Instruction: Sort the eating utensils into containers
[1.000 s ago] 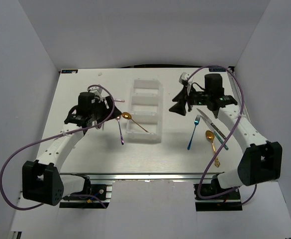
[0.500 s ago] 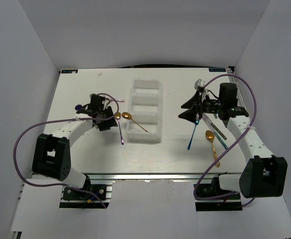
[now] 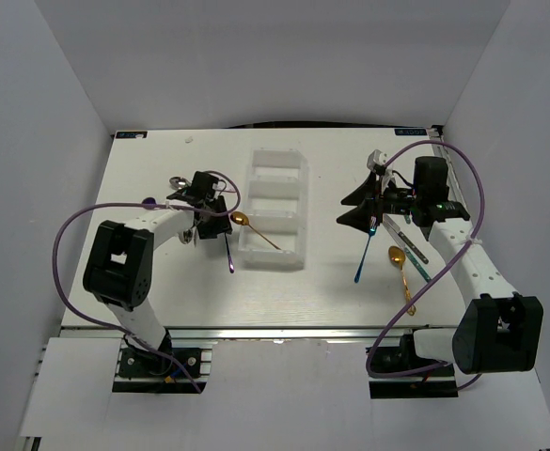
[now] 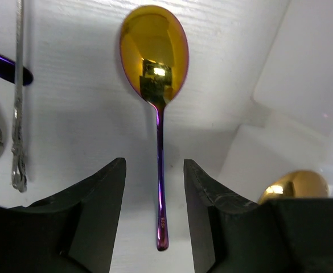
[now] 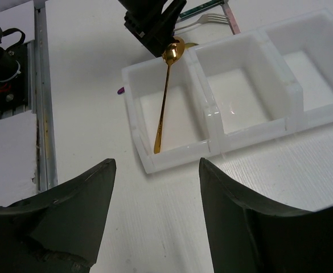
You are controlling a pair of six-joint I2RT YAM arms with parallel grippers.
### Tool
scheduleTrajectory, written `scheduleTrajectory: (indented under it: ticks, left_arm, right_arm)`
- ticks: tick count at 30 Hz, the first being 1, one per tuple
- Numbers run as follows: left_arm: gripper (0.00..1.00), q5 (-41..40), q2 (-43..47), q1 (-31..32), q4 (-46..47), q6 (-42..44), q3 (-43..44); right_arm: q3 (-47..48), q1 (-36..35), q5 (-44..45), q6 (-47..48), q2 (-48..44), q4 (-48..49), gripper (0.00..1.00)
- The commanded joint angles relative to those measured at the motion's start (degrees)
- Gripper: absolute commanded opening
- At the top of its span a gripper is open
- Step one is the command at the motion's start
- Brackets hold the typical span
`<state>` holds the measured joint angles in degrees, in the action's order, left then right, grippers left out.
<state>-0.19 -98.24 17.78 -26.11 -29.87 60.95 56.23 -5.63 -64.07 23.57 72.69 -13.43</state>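
Observation:
An iridescent spoon (image 4: 155,51) lies on the table left of the white tray (image 3: 301,202). Its purple handle runs between the tips of my open left gripper (image 4: 155,166). From above, the left gripper (image 3: 212,204) is over the spoon's (image 3: 228,248) far end. A gold spoon (image 3: 256,230) lies in the tray's nearest compartment, bowl over the left wall; it also shows in the right wrist view (image 5: 165,96). My right gripper (image 3: 356,209) is open and empty above the table right of the tray (image 5: 212,122). A blue fork (image 3: 366,250) lies just below it.
A gold spoon (image 3: 402,272), a silver knife (image 3: 394,228) and a teal-handled utensil (image 3: 418,266) lie right of the blue fork. A silver utensil (image 4: 19,114) and a dark handle (image 4: 7,65) lie left of the iridescent spoon. The other tray compartments hold nothing.
My left gripper has moved down over the iridescent spoon beside the tray. My right gripper shifted right and a little nearer in the first half second, then stayed still.

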Motion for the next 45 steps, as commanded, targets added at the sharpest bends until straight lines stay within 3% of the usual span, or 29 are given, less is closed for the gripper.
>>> scheduleTrajectory:
  ticks: [1, 20, 27, 38, 45]
  left_arm:
    - [0.56, -4.2, -0.6, 0.1, 1.6, 0.8, 2.1]
    - [0.44, -7.3, -4.2, 0.1, 3.3, 1.4, 3.1]
    - [0.35, -7.9, -3.9, 0.1, 3.3, 1.6, 2.6]
    - [0.02, -7.3, 2.2, 0.1, 3.4, 1.6, 0.8]
    - [0.0, -8.8, 11.3, 0.1, 1.6, 1.0, -0.7]
  right_arm:
    - [0.2, 0.4, -1.8, 1.0, -0.3, 0.1, 0.67]
    - [0.5, 1.1, -2.5, 1.6, 0.4, -0.6, 0.67]
    - [0.6, 1.8, -3.2, 1.7, 0.5, -1.2, 0.66]
    - [0.6, 2.5, -3.7, 1.8, 0.4, -1.4, 0.66]
    - [0.6, 2.8, -3.9, 1.8, 0.3, -1.5, 0.66]
